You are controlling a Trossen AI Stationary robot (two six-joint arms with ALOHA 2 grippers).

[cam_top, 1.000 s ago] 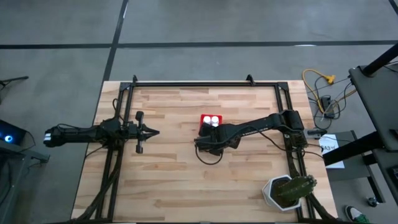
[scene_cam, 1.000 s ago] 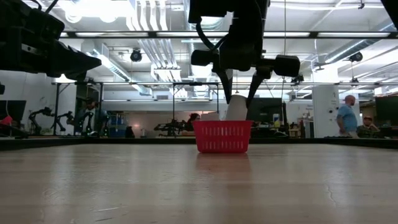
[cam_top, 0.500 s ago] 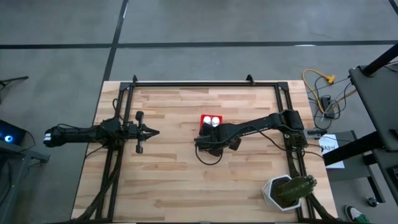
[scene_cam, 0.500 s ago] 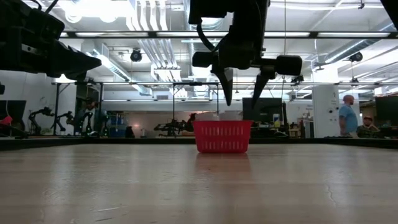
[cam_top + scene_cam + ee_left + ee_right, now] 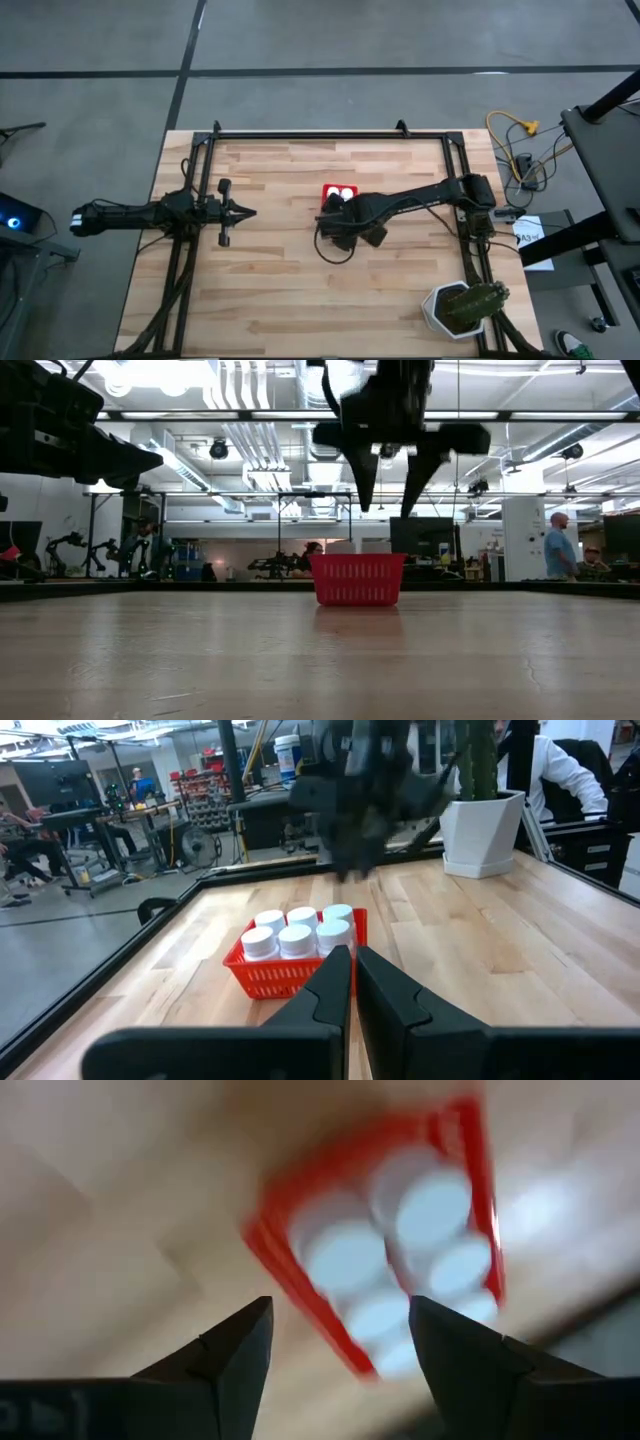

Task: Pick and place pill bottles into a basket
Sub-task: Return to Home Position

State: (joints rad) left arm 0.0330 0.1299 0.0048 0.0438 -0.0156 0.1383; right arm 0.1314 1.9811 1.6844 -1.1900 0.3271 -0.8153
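Note:
The red basket [image 5: 340, 190] stands on the wooden table a little right of centre, also seen in the low view [image 5: 358, 580]. Several white-capped pill bottles [image 5: 296, 934] stand upright inside it, their caps [image 5: 400, 1245] showing from above. My right gripper [image 5: 390, 495] hangs open above the basket, fingers pointing steeply down, clear of the bottles and with nothing between them [image 5: 340, 1315]. My left gripper [image 5: 250, 212] waits at the table's left, level and shut [image 5: 351, 955], pointing toward the basket.
A white pot with a green plant [image 5: 462, 308] stands at the table's near right corner. A black frame [image 5: 330, 133] runs along the table's edges. Cables [image 5: 515, 140] lie beyond the right edge. People [image 5: 558, 545] stand in the room behind.
My right gripper held a white pill bottle just above the basket, then opened and let it go. The bottle has dropped in among the others. The gripper has since risen higher above the basket and rolled about its own line, fingers spread wide.

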